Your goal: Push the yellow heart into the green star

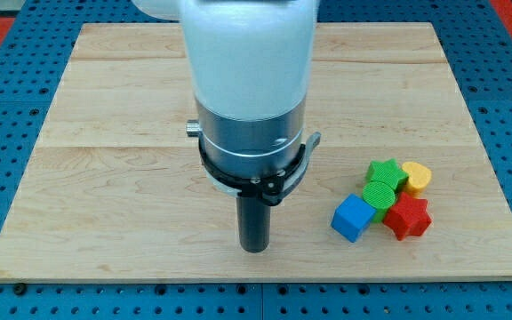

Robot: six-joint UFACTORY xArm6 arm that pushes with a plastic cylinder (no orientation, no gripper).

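The yellow heart lies at the view's right, touching the right side of the green star. My tip rests on the board near the view's bottom centre, well to the left of the block cluster and apart from every block. The arm's white and grey body hides the board's middle above the tip.
A green cylinder sits just below the green star. A blue cube lies at the cluster's lower left and a red star at its lower right. The wooden board lies on a blue pegboard surface.
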